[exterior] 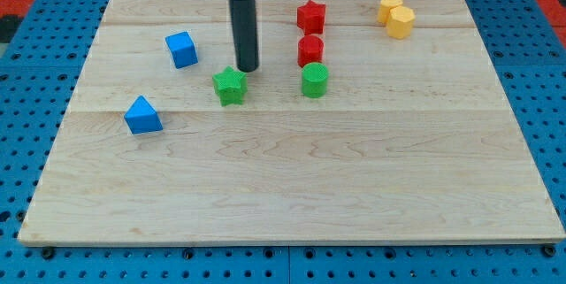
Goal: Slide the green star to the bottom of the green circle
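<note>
Resting my tip just behind the green star, on its far-edge side, I have no hand to open or close, so the star, left of the green circle, needs pushing toward the worktop's near edge.

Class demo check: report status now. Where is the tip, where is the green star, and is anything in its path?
My tip just above-right of green star. Star left of green circle, level with it, not yet below. Board below circle open; red cylinder sits above circle.
</note>
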